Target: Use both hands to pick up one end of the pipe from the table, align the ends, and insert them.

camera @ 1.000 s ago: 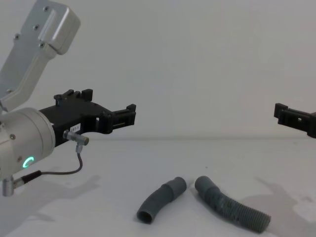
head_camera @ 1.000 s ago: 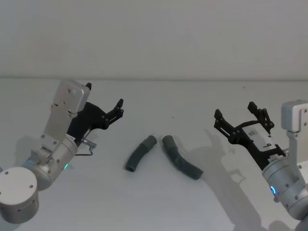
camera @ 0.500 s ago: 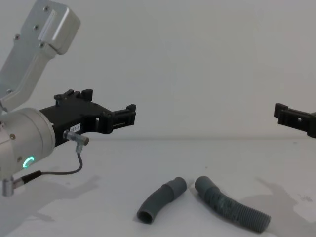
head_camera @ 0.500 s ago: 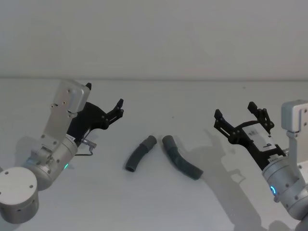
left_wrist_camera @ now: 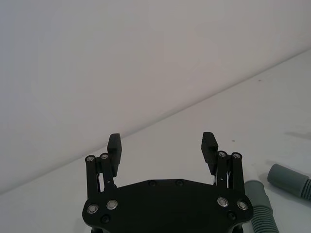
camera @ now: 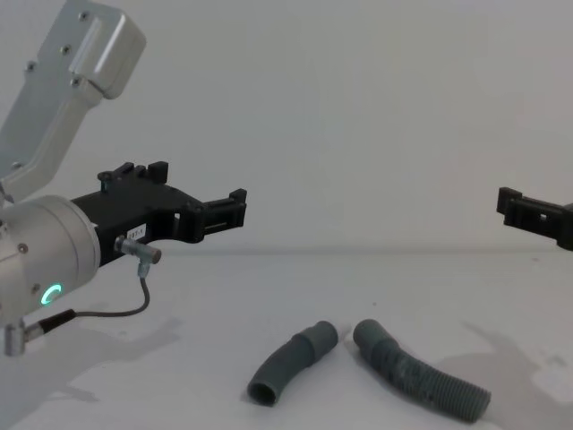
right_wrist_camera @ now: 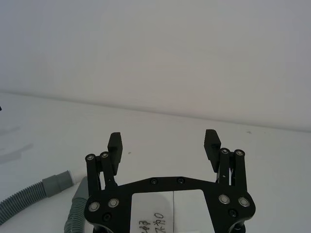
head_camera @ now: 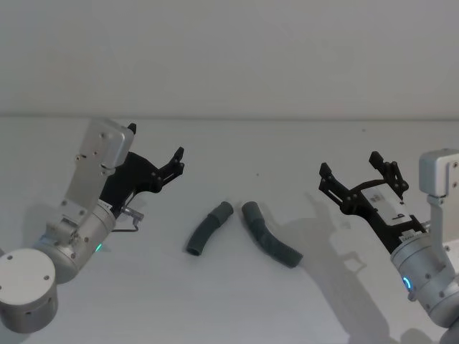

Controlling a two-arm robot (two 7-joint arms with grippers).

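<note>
Left pincer (head_camera: 156,141) raised over worktop (head_camera: 237,308) on left side, fingers spread wide, holding nothing. Right pincer (head_camera: 349,163) raised on right side, also spread wide, holding nothing. 2 hose pieces lie flat on worktop between them, clear of both pincers. Shorter hose piece (head_camera: 206,231) on left. Longer hose piece (head_camera: 270,244) just right of it, curved. Their cuffs (head_camera: 224,211) at far ends, close together, small gap between; near ends splayed apart.
</note>
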